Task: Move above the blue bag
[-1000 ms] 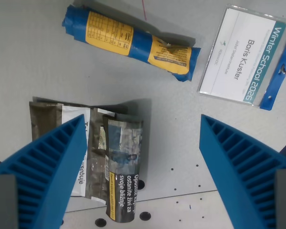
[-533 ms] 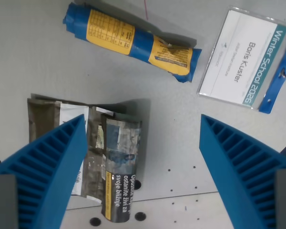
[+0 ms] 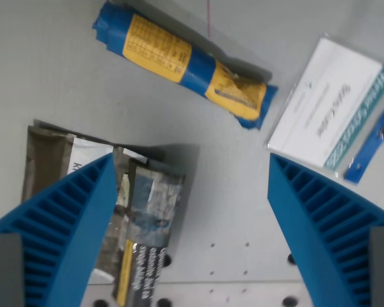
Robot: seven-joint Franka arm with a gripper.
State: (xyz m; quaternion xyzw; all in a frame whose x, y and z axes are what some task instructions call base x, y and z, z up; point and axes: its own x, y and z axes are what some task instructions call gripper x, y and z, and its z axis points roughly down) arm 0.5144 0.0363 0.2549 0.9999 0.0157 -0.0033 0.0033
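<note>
The blue bag [image 3: 185, 64] is a rolled blue packet with yellow labels, lying slantwise on the grey table at the top of the wrist view. My gripper [image 3: 191, 224] hangs open below it in the picture, nothing between its two ribbed blue fingers [image 3: 64, 236]. The left finger overlaps a folded tobacco pouch [image 3: 141, 224]. The bag sits well up from the gap between the fingers, apart from both.
A name badge [image 3: 323, 112] in a clear sleeve with a blue clip [image 3: 371, 144] lies at the wrist view's right. The grey table [image 3: 224, 192] has small holes along its lower part. A thin red line runs off the top edge.
The whole scene has turned and slid a little, and the picture is blurred: the camera has moved. The bag now lies slightly lower and more to the right. The fingers stay equally far apart.
</note>
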